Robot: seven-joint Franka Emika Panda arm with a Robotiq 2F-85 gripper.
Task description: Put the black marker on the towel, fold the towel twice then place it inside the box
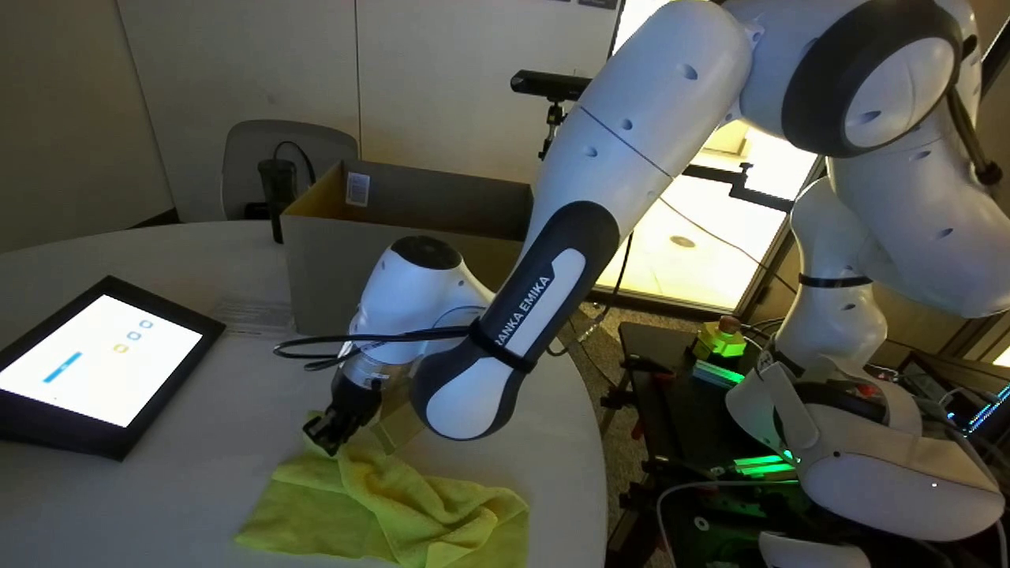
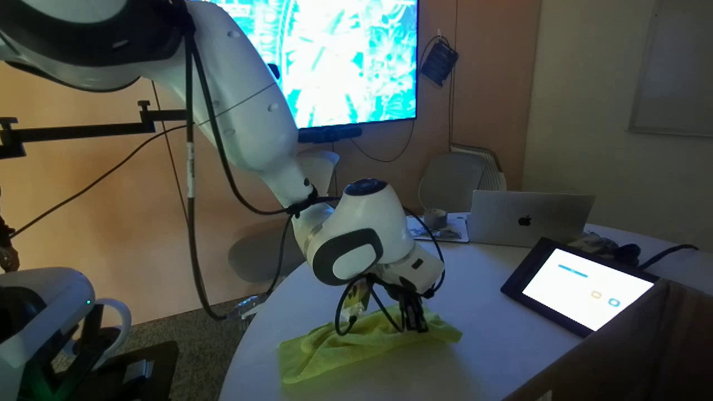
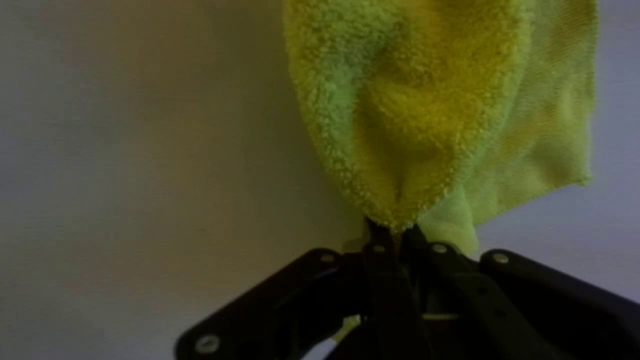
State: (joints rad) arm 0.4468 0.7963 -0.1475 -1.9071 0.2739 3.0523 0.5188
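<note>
The yellow-green towel (image 1: 316, 505) lies folded and rumpled on the table, and it also shows in an exterior view (image 2: 328, 356). My gripper (image 1: 323, 443) is at the towel's edge, on the side toward the box. In the wrist view, the fingers (image 3: 395, 232) are shut on a pinched fold of the towel (image 3: 425, 110). The gripper also shows low over the towel in an exterior view (image 2: 416, 327). The brown cardboard box (image 1: 323, 268) stands open-topped behind the arm, and part of it fills a corner in an exterior view (image 2: 624, 351). The black marker is not visible.
A black-framed tablet (image 1: 110, 363) with a bright screen lies on the round white table (image 1: 245, 394). A laptop (image 2: 529, 220) and a roll of tape (image 2: 435, 218) are near the table's far edge. Cables hang along the arm. A chair (image 1: 288, 142) stands behind the box.
</note>
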